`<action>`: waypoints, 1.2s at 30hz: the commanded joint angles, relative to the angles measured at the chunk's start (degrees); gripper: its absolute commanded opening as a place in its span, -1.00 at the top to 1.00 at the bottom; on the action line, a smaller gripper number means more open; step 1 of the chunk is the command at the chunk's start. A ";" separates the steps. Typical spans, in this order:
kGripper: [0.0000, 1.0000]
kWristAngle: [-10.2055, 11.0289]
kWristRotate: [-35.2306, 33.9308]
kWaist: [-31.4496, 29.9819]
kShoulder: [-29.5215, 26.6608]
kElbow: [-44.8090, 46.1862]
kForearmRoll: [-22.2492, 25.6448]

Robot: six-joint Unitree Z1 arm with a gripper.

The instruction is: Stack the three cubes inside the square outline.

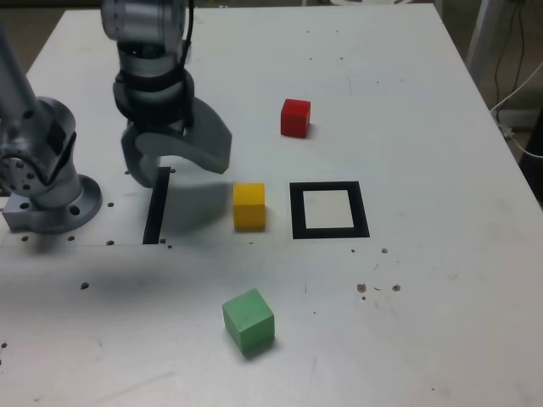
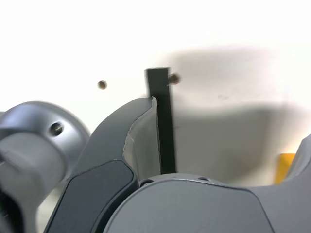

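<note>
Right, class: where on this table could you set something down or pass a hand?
Bare patches: right of the black square frame in the exterior view; between the green cube and the near edge; beyond the red cube. Crowded: around the yellow cube, with the open gripper, black strip and frame close by.
</note>
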 commanded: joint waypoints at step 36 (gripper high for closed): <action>-0.94 3.64 26.92 21.44 23.95 -35.22 12.10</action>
